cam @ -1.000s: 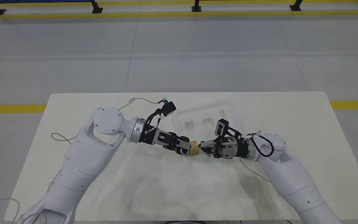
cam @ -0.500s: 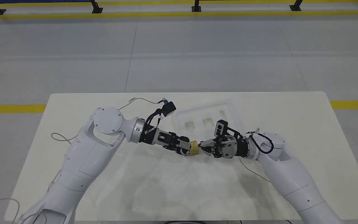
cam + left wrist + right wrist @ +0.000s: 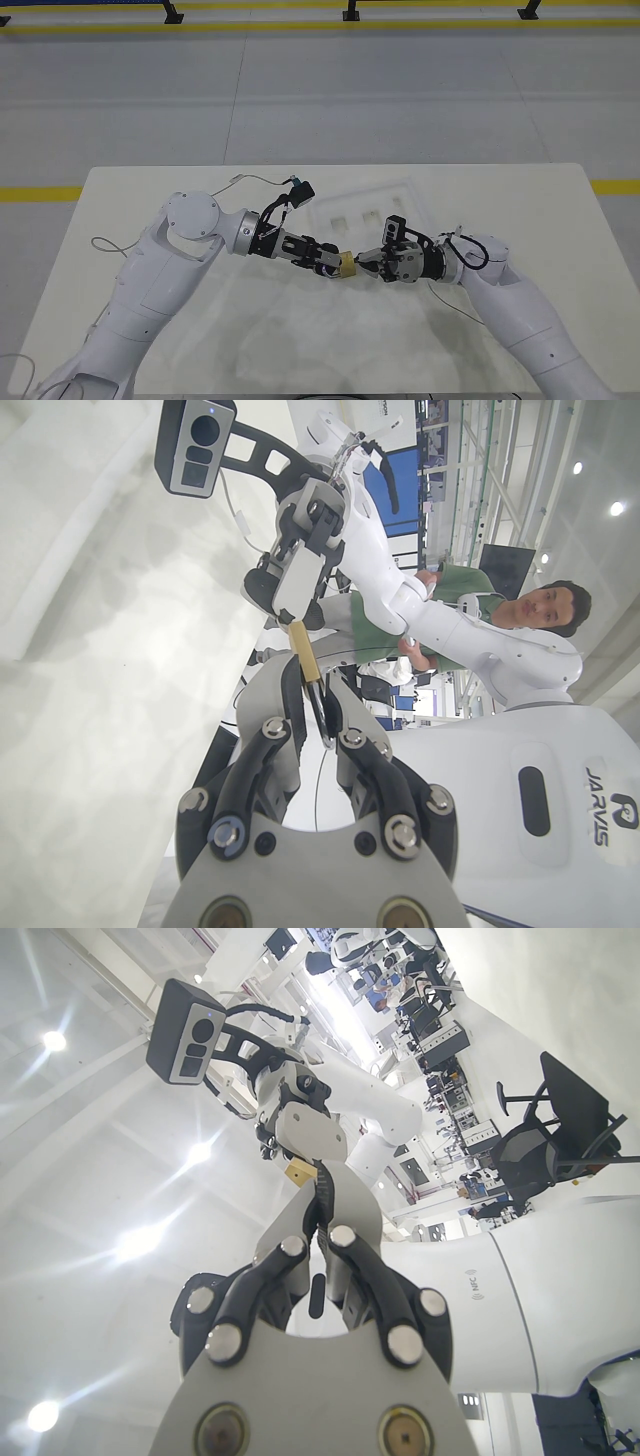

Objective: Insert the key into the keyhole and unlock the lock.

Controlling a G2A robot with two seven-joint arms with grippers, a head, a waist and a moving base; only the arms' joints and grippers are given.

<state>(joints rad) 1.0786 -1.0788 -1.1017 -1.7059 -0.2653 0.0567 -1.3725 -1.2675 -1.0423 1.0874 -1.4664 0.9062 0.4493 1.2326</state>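
A small brass padlock [image 3: 346, 263] hangs above the middle of the white table [image 3: 520, 200], between the two grippers. My left gripper [image 3: 332, 262] is shut on it; in the left wrist view the fingers [image 3: 292, 700] clamp the silver shackle [image 3: 322, 720] and the brass body [image 3: 305, 650] sticks out beyond them. My right gripper [image 3: 369, 262] faces it from the other side, shut, its fingertips against the lock's free end [image 3: 300, 1173]. The key is mostly hidden between the right pads [image 3: 320, 1200]; just a dark tip [image 3: 285, 616] shows at the lock's end.
A white moulded tray [image 3: 372, 203] with shallow recesses lies just behind the grippers. A thin cable [image 3: 240, 180] trails over the table's back left. Bare table surface lies in front of both arms and out to the right.
The right gripper has stayed where it was, against the padlock. The left arm and the lock have stayed in place.
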